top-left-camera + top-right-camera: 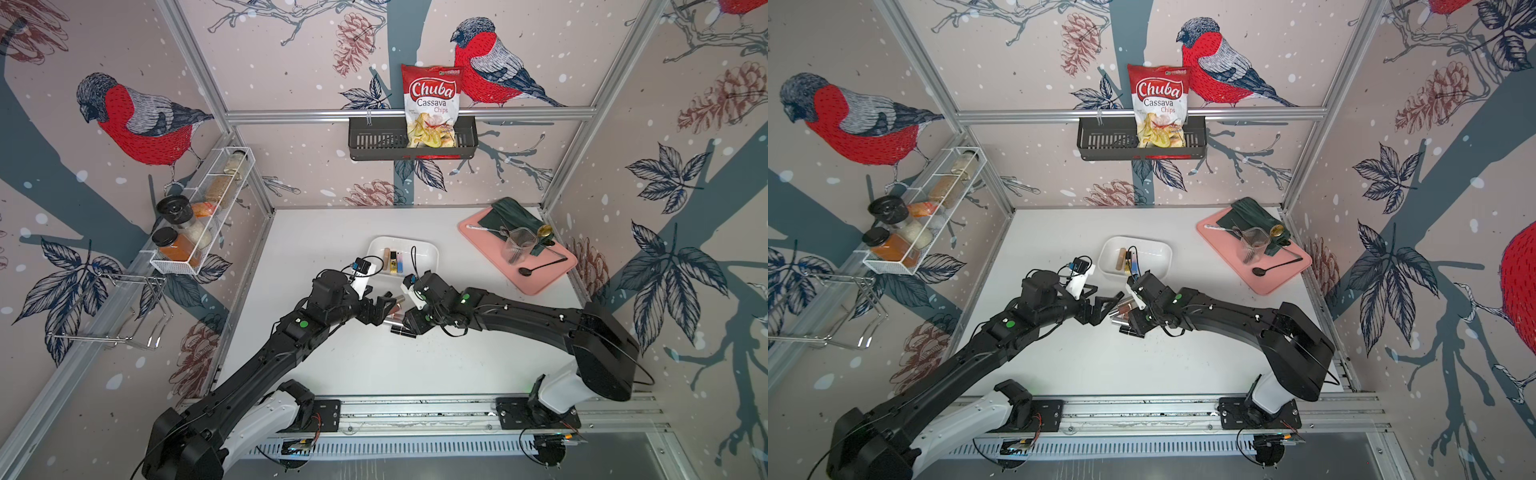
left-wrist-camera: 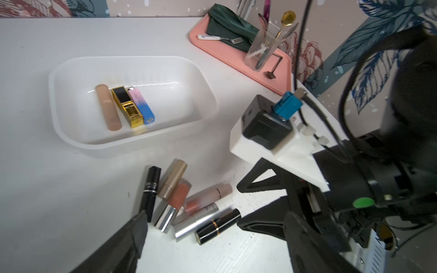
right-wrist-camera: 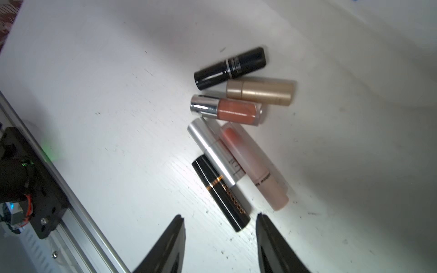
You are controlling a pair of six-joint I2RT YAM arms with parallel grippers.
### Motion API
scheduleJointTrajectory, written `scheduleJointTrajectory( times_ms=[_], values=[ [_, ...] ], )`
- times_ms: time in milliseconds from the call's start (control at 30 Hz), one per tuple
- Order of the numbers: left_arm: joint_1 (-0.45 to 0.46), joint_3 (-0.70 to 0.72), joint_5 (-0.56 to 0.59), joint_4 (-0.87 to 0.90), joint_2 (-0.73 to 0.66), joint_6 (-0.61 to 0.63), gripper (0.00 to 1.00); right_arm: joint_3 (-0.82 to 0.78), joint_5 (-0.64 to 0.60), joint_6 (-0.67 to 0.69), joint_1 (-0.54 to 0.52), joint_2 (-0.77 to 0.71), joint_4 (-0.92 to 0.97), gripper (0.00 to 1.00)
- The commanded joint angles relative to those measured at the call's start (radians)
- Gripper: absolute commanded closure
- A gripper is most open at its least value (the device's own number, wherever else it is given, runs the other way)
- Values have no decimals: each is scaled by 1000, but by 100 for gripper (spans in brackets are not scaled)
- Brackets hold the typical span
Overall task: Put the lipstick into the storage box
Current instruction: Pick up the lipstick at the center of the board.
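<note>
Right gripper (image 3: 219, 215): matte black fingers spread, empty, at one end of glossy black cylindrical lipstick with gold band (image 3: 220, 192); tube lies flat near white plastic round-cornered storage box (image 2: 170, 106), outside it, long axis pointing toward fingertips. Left gripper (image 1: 381, 308): spread, empty.

The surface (image 1: 332, 365) is white and flat, with little dark marks on it. A white box (image 1: 399, 239) sits near the middle, toward the back. A pink tray (image 1: 540, 278) sits in the back right corner, well apart from the box. Just in front of the box, six lipsticks (image 2: 176, 196) lie on their sides in a tight bunch: a black one (image 3: 230, 68), a gold one (image 3: 260, 91), an orange one (image 3: 234, 111) with a silver cap, a silver one (image 3: 212, 151), a pink one (image 3: 255, 165) and a banded black one (image 3: 220, 191). The last three lie side by side, touching.
</note>
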State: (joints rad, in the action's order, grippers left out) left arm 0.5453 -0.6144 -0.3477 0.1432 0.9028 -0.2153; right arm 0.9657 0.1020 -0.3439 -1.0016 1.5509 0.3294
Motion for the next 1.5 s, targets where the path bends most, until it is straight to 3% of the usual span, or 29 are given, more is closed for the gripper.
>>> scheduleJointTrajectory(
  times_ms=[0, 367, 1467],
  values=[
    [7, 43, -40, -11, -62, -58, 5, -25, -41, -2, -22, -18, 20, 48],
    [13, 54, 2, -10, -135, -52, 4, -57, -69, 14, -58, 11, -33, 48],
    [13, 52, 25, -5, -150, -45, 4, -12, -84, 54, -111, 160, -58, 48]
  ],
)
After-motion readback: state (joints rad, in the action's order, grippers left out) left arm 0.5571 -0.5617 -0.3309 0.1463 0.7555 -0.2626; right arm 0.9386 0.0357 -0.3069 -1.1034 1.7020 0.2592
